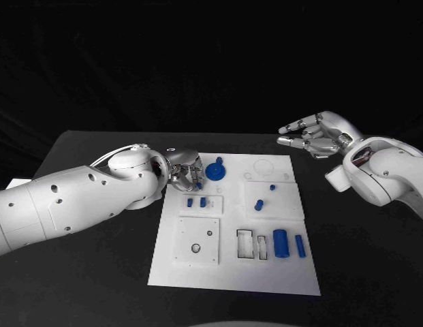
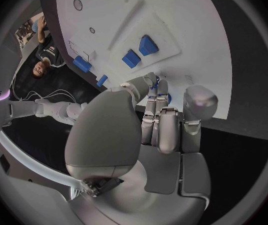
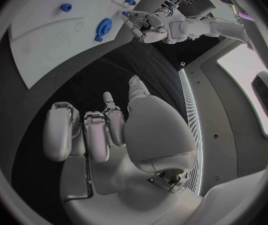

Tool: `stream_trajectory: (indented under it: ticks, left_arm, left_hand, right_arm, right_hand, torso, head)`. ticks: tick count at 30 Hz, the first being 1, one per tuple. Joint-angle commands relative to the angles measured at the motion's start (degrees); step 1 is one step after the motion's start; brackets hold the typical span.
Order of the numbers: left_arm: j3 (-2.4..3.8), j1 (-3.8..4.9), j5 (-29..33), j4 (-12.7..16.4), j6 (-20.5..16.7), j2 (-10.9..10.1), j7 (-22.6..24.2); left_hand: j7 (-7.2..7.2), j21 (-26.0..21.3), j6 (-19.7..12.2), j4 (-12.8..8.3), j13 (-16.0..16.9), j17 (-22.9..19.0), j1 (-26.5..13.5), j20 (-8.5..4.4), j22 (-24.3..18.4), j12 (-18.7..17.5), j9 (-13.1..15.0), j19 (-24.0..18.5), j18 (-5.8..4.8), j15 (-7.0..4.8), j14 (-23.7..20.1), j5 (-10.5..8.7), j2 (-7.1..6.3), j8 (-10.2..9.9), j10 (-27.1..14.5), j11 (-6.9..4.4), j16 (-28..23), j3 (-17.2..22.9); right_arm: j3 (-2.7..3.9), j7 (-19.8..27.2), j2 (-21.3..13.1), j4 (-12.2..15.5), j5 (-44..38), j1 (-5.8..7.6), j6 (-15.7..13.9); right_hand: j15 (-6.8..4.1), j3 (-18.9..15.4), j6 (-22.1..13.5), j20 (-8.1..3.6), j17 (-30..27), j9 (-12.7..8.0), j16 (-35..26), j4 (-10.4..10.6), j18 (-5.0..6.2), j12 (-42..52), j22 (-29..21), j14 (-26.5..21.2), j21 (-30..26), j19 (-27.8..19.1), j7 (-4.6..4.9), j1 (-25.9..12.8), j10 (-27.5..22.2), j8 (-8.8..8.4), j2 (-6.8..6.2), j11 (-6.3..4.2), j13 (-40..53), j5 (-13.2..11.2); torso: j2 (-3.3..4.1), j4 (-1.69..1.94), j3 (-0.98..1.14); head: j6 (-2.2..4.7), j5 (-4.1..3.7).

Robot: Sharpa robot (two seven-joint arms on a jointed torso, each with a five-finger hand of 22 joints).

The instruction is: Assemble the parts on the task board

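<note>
No text, label, brand, number or sign can be read on the task board [image 1: 233,266] or the parts.

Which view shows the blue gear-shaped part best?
The right wrist view: the blue gear lies unobstructed on the task board, teeth visible. In the head view it sits beside the left hand, smaller. In the left wrist view, I cannot pick it out.

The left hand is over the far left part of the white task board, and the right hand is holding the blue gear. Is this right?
The right hand holds nothing: in the head view it hangs beyond the white task board's far right corner. The blue gear lies beside the left hand.
</note>
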Motion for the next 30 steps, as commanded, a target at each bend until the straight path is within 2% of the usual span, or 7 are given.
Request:
stream_trajectory:
  ticks: [1,21,27,30]
  left_arm:
    - [0.0,0.0,0.2,0.0,1.5,0.2,-0.2]
    - [-0.09,-0.24,0.2,-0.3,2.2,0.7,-0.7]
    - [-0.1,-0.25,0.2,-0.4,2.9,0.6,-1.6]
    - [-0.1,-0.25,0.2,-0.4,3.0,0.6,-1.9]
  left_hand:
    - [0.06,0.3,0.4,-0.2,-0.1,0.0,-0.7,0.33,0.1,-0.2,-0.1,1.7,-0.3,0.34,3.0,-0.02,-0.02,-0.1,0.4,0.04,0.2,0.1]
    - [0.06,0.4,0.5,-0.3,0.0,0.0,-1.0,0.35,0.2,-0.4,-0.1,1.7,-0.31,0.32,3.0,-0.05,-0.22,-0.3,0.6,0.05,0.3,0.0]
    - [0.45,0.1,-0.4,-0.2,-0.3,-0.6,-2.1,0.56,0.1,-1.8,-0.5,1.5,-0.32,0.69,2.8,-0.07,-1.23,-1.4,-0.6,0.56,0.1,-0.4]
    - [0.91,-0.1,-2.3,-0.1,-0.7,-1.0,-2.6,0.81,-0.1,-2.7,-1.2,1.4,-0.33,1.12,2.7,-0.03,-1.95,-2.8,-1.9,1.06,-0.1,-0.6]
  right_arm:
    - [0.01,0.5,0.1,0.0,-0.1,-0.04,0.7]
    - [0.01,0.5,0.1,0.0,-0.1,-0.04,0.8]
    - [0.01,0.5,0.0,0.1,-0.1,-0.04,0.8]
    - [0.01,0.5,0.0,0.1,-0.1,-0.04,0.8]
  right_hand:
    - [-0.09,-0.2,0.2,0.03,10.8,0.0,-0.2,0.0,1.1,0.1,0.0,4.8,-0.2,-0.2,0.05,-0.4,-0.2,0.01,0.19,-0.15,6.3,0.1]
    - [-0.09,-0.2,0.2,0.03,10.8,0.0,-0.2,0.0,1.1,0.1,0.0,4.8,-0.2,-0.2,0.05,-0.4,-0.2,0.01,0.19,-0.15,6.3,0.1]
    - [-0.09,-0.2,0.2,0.03,10.8,0.0,-0.2,0.0,1.1,0.1,0.0,4.8,-0.2,-0.2,0.05,-0.4,-0.2,0.01,0.19,-0.15,6.3,0.1]
    - [-0.09,-0.2,0.2,0.03,10.8,0.0,-0.2,0.0,1.1,0.1,0.0,4.8,-0.2,-0.2,0.05,-0.4,-0.2,0.01,0.19,-0.15,6.3,0.1]
  torso:
    - [0.01,0.0,0.0]
    - [-0.01,-0.03,0.01]
    - [-0.03,-0.01,0.03]
    - [0.0,-0.03,0.03]
  head:
    - [-0.01,0.03]
    - [-0.26,-0.11]
    - [-0.22,-0.11]
    - [-0.22,-0.09]
